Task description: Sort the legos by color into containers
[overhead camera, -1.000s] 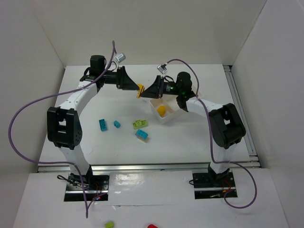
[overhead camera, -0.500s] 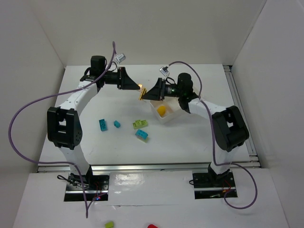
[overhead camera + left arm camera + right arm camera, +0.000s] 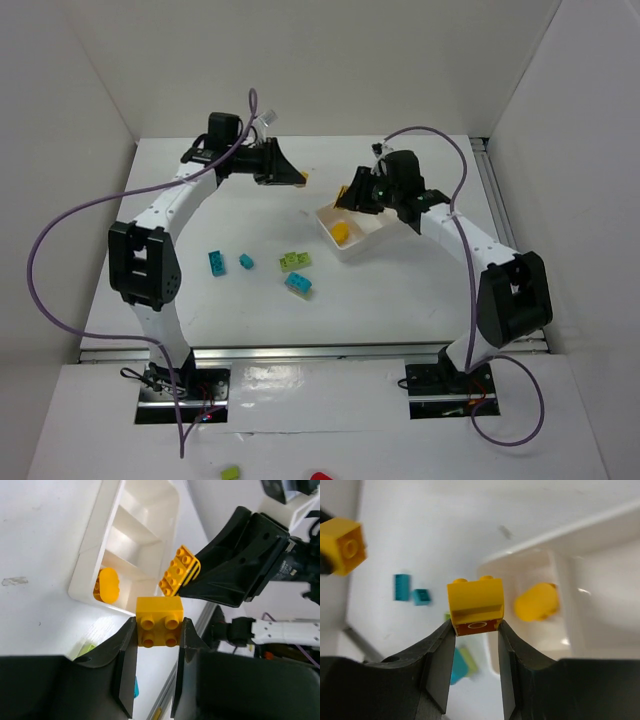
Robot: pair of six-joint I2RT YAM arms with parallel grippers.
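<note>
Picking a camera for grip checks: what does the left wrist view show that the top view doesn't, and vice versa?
Left wrist only: the studs on the yellow brick clamped in the left gripper, the studs on the second yellow brick in the right gripper, and the tray's inner dividers.
Top only: a blue brick and a smaller blue brick loose on the table, plus the arm bases.
Both: the white tray with a rounded yellow piece in an end compartment, and both held bricks.

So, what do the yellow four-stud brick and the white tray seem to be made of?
Yellow four-stud brick: likely hard moulded plastic, smooth and slightly glossy; its edges are crisp and its colour is even. White tray: probably thin plastic with a glossy finish; soft highlights show on its rounded walls.
</note>
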